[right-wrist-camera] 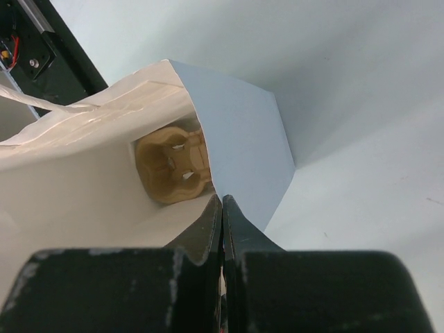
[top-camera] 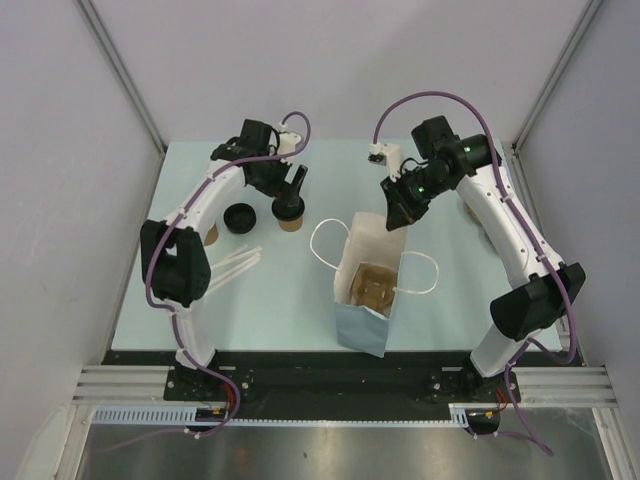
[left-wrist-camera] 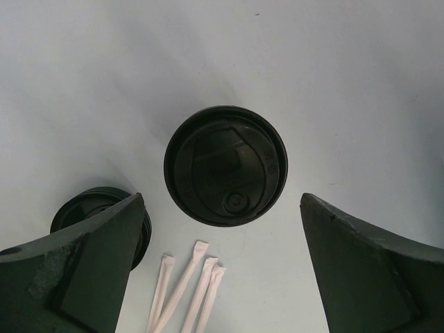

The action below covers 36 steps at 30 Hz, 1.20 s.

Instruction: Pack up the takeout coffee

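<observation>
takeout coffee point(left-wrist-camera: 225, 165) upright just beyond wide-open left jaws, untouched; right jaws shut on paper bag point(right-wrist-camera: 236, 139) rim

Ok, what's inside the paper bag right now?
A tan pulp cup carrier sits at the bottom of the paper bag, with no cup visible in it. The bag's walls and the right claw hide the rest of the floor.

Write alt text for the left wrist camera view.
The takeout coffee, its black lid seen from above, stands just beyond the open fingers of the left gripper. A loose black lid and paper-wrapped straws lie lower left.
</observation>
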{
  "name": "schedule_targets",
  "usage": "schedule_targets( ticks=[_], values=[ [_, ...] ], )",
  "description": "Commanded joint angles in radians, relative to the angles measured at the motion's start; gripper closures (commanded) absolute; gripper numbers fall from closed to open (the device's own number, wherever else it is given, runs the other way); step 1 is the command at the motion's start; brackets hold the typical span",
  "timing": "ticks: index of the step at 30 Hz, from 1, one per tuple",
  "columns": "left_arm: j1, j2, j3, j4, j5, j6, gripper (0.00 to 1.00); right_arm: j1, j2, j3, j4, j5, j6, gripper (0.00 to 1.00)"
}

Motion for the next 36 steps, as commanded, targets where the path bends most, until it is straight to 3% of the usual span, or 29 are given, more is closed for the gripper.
schedule_targets(
  ticks=[1,36],
  values=[
    [-0.001,0.013,0.021,0.0,0.016,0.005,0.0,0.002,0.024,0.037,-0.069,-0.006,-0.023,1.0],
    [0.024,0.156,0.107,-0.059,0.071,-0.029,0.03,-0.026,0.104,0.132,-0.106,-0.043,-0.042,1.0]
  ],
)
